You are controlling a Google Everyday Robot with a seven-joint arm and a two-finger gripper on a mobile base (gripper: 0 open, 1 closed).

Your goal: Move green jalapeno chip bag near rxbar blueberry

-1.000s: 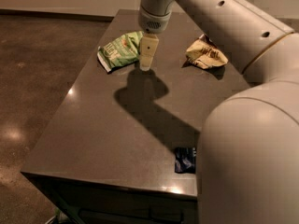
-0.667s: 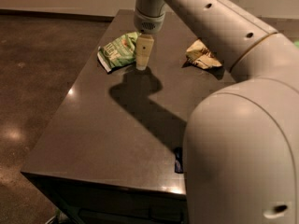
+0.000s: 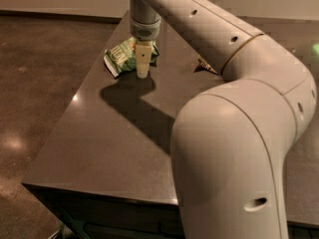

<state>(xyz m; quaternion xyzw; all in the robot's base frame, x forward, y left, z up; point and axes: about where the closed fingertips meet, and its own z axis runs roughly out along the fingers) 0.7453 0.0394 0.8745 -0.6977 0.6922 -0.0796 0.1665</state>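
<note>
The green jalapeno chip bag (image 3: 119, 57) lies crumpled at the far left of the dark table (image 3: 109, 133). My gripper (image 3: 142, 69) slants down at the bag's right part, in front of it, low over the table. I cannot tell whether it touches the bag. The rxbar blueberry is hidden behind my arm.
My large beige arm (image 3: 234, 133) fills the right half of the view and covers the table's right side. Only a brown corner of a tan snack bag (image 3: 205, 66) shows past the arm. The table's left and near edges drop to a brown floor (image 3: 35, 83).
The arm's elbow has swung closer and now hides the blue bar and most of the tan bag. The gripper has moved left, in front of the green bag's right part.
</note>
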